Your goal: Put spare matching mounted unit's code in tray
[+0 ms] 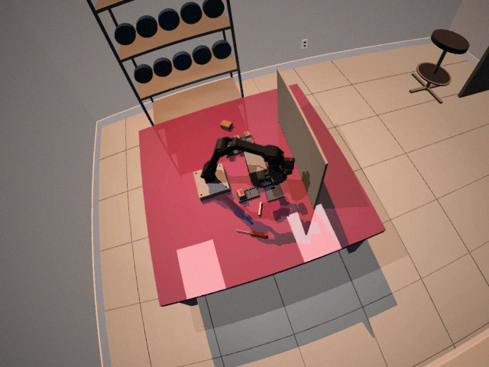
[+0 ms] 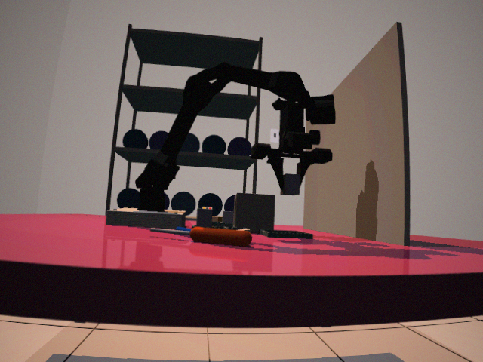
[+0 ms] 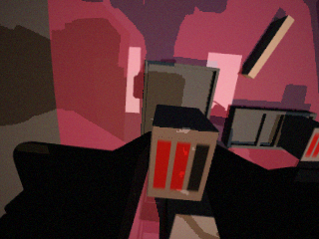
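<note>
My gripper [image 2: 290, 185] is shut on a small dark block with a pale face [image 3: 181, 166] [image 2: 291, 182]. The face carries two red bars and one black bar. The block hangs well above the table, clear of everything. The plain grey tray [image 1: 276, 193] [image 3: 200, 95] lies low; in the wrist view it is just beyond the held block, which hides its near part. No block shows in its visible part. A divided holder [image 1: 251, 193] [image 3: 245, 125] beside the tray holds a block with coloured bars [image 1: 241, 193] [image 3: 313, 145]. The mounted unit's printed back cannot be made out.
A tall tan panel [image 1: 302, 138] [image 2: 362, 136] stands to the right of the arm. More blocks with coloured bars [image 1: 247, 136] stand farther back. A pale stick [image 1: 260, 208] [image 3: 269, 47], a blue pen [image 1: 244, 215] and an orange-handled screwdriver [image 1: 258, 234] [image 2: 220, 236] lie in front.
</note>
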